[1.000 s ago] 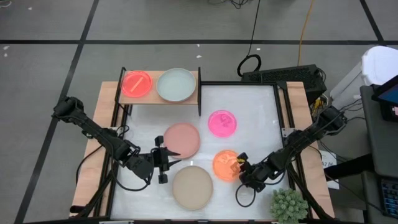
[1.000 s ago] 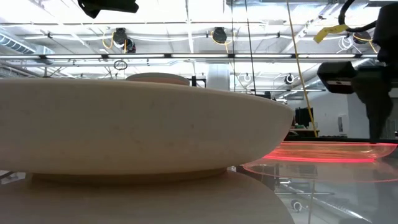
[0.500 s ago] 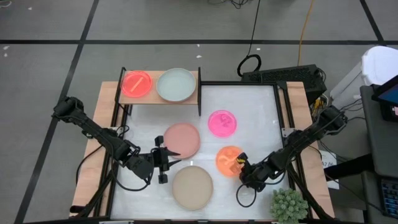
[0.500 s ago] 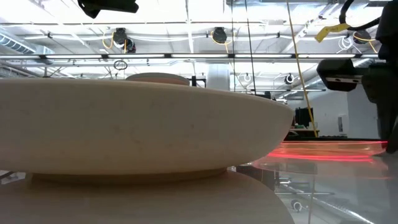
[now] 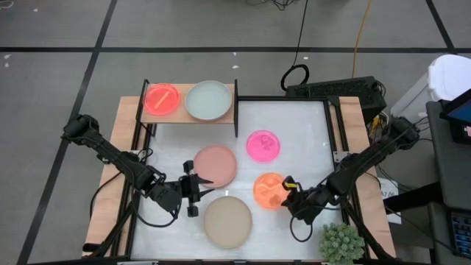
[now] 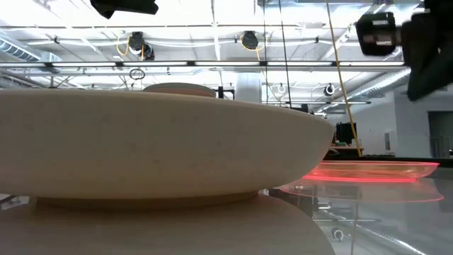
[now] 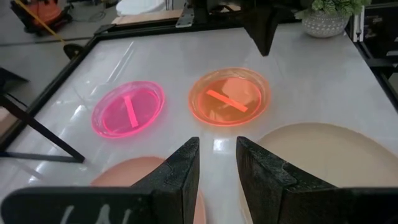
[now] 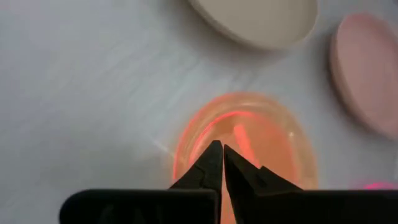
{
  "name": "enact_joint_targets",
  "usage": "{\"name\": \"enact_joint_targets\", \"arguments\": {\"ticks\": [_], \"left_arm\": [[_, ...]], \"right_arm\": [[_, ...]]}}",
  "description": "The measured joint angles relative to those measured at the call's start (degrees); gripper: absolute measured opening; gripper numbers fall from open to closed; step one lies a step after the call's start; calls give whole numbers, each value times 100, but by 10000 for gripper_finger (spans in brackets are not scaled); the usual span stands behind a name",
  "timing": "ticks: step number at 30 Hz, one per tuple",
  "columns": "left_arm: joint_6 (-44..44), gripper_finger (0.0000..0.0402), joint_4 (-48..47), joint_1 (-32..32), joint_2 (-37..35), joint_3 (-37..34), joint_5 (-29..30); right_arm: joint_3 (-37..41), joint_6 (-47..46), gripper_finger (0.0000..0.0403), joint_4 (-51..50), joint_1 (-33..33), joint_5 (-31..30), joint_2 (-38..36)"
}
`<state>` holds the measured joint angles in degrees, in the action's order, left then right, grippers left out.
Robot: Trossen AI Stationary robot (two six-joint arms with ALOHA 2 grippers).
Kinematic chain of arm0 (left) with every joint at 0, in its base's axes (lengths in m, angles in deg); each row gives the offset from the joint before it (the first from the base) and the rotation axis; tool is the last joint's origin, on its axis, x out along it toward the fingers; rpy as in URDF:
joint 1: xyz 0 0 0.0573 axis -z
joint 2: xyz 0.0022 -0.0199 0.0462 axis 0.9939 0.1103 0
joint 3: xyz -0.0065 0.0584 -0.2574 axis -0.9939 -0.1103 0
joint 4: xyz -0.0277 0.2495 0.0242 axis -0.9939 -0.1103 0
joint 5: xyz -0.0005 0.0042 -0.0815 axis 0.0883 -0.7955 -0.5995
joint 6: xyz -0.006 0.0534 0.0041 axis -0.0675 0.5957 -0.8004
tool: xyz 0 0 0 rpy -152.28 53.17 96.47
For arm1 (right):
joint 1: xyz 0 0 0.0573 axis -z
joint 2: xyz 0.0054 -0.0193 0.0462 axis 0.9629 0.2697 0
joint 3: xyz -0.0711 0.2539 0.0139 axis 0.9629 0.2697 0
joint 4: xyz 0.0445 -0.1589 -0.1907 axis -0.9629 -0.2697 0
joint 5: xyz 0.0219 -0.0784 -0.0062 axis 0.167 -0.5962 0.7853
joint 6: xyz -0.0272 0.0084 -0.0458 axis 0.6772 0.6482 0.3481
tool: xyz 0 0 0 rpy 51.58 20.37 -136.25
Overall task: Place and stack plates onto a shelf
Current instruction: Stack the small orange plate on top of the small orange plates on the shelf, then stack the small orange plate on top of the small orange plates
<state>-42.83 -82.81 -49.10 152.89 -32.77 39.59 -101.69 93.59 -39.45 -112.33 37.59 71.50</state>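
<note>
The shelf (image 5: pixel 188 118) stands at the far left and bears a neon orange plate (image 5: pixel 162 98) and a grey plate (image 5: pixel 208 100). On the table lie a dusty-pink plate (image 5: pixel 215 165), a neon pink plate (image 5: pixel 263 146), a neon orange plate (image 5: pixel 269 191) and a beige plate (image 5: pixel 227 221). My left gripper (image 5: pixel 197 193) is open and empty, left of the gap between the dusty-pink and beige plates. My right gripper (image 5: pixel 288 190) is shut and empty, raised above the orange plate's right rim (image 8: pixel 205 134). The low view shows my right gripper (image 6: pixel 425 64) well clear of this plate (image 6: pixel 375 170).
A spiky green plant (image 5: pixel 341 241) stands at the near right corner, close to my right arm. The beige plate (image 6: pixel 156 149) fills most of the low view. A black frame (image 5: pixel 340 147) runs along the table's edges.
My right gripper has risen from table height at the orange plate's right rim to well above it. The orange plate has slid a little toward the far edge and lies flat on the table.
</note>
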Motion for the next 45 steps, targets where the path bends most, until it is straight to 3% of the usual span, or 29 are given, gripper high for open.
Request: {"name": "enact_joint_targets", "arguments": {"ticks": [11,21,28,36,45], "left_arm": [[645,114,188,-68,0,0,7],[633,114,155,-87,0,0,-50],[566,114,160,-193,0,0,-52],[475,114,165,-214,0,0,-63],[467,113,157,-208,0,0,-70]], "right_arm": [[-671,1016,0,-190,301,1,-219],[-684,-426,5,-890,157,457,125],[-684,-1064,63,-1269,-41,455,842],[-649,-986,114,-1329,-39,321,1409],[-341,-854,94,-1189,-43,-109,1501]]}}
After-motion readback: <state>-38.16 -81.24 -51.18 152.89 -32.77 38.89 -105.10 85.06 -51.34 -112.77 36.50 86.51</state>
